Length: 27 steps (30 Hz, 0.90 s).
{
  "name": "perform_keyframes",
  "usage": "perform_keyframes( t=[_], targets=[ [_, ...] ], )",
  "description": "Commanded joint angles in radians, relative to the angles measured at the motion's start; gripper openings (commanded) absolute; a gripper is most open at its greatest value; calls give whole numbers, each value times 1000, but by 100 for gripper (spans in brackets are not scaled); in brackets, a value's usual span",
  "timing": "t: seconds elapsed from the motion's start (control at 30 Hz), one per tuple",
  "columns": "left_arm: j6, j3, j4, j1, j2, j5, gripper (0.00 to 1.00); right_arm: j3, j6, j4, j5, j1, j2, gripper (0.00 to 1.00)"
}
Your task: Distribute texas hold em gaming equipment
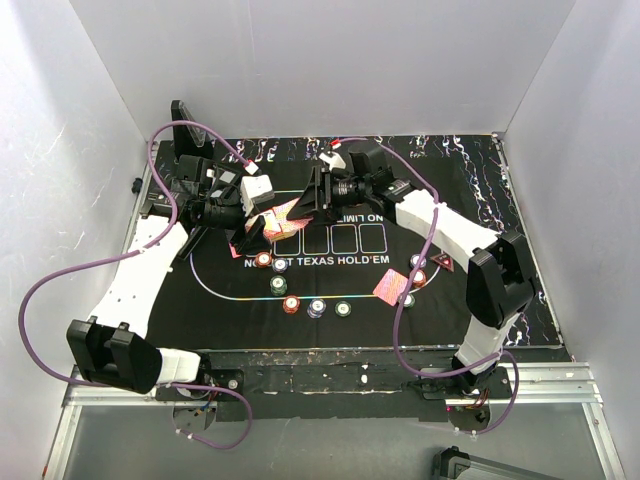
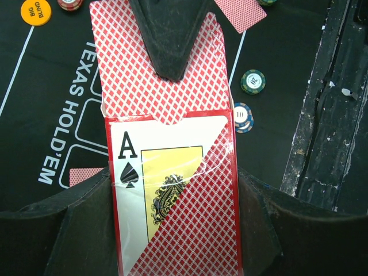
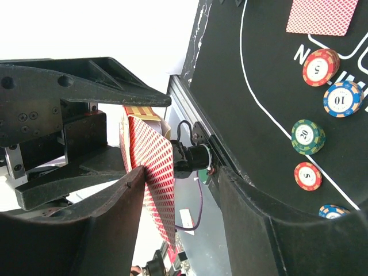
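The left pincer (image 2: 172, 178) clamps the card box (image 2: 190, 230), lower end cut off, above the mat (image 1: 220, 300); the right pincer (image 3: 181, 172) stands part-open astride the protruding card (image 2: 126, 75), whose middle one finger hides.

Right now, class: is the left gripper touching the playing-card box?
Touching. The left wrist view shows the playing-card box clamped in the left gripper, with a finger pressed flush against each long side and no gap showing.

blocked: poker chips (image 1: 317, 307) and cards (image 1: 391, 286) mid-mat | free: mat (image 1: 478, 190) far-right corner
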State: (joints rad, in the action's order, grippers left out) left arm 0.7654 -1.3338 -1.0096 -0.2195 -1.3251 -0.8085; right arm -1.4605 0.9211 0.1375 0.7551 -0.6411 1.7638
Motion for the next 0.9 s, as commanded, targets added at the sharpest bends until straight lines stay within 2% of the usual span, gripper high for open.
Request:
perform_keyframes(
  t=[0.0,0.3,0.5,0.73,0.87],
  targets=[
    [0,-16,37,-3,61,-51,0,28,10,-39,-7,20,-53,58],
    [0,-13,37,-4,63,-52,0,42,1,-27,-25,47,-108,36],
    [-2,-16,37,-3,61,-58,0,28,-36,30,-59,72,-141,29],
    [-2,-13,34,-4,64,-58,0,0,-79,80,-83,90,-155,27],
    [-2,-11,28,-4,70,-60,0,3,-77,80,-86,115,-165,19]
  ],
)
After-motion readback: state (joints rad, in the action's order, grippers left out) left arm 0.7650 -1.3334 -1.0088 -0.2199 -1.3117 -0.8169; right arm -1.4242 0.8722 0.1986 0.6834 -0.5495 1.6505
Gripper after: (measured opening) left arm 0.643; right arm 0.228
